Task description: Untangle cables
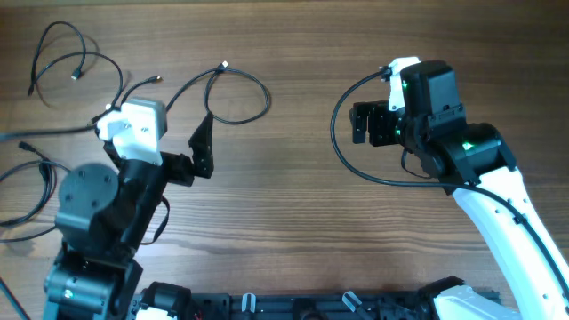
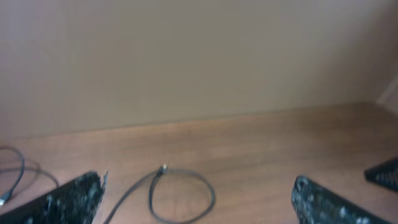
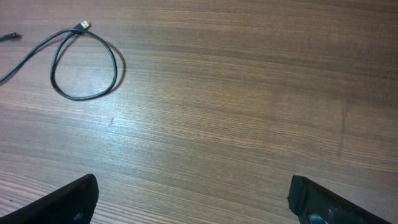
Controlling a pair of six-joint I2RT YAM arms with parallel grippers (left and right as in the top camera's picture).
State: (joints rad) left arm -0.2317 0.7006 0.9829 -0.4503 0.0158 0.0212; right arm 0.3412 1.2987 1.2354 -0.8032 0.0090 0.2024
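Several thin black cables lie spread over the left part of the wooden table. One cable (image 1: 267, 96) forms a loop with a silver tip, just beyond my left gripper (image 1: 203, 147). The same loop (image 2: 213, 193) lies on the wood ahead of the wide-open left gripper (image 2: 199, 211), untouched. Another cable (image 1: 111, 62) curls at the far left corner, and a third cable (image 1: 51, 191) arcs beside the left arm's base. My right gripper (image 1: 369, 123) hovers open over bare wood at centre right. In the right wrist view its gripper (image 3: 199, 205) holds nothing, and the loop (image 3: 78, 98) lies far ahead to the left.
A thicker black camera cable (image 1: 336, 133) bows out from the right arm toward the table's middle. A black rail (image 1: 311, 307) runs along the near edge. A beige wall (image 2: 199, 56) rises behind the table's far edge.
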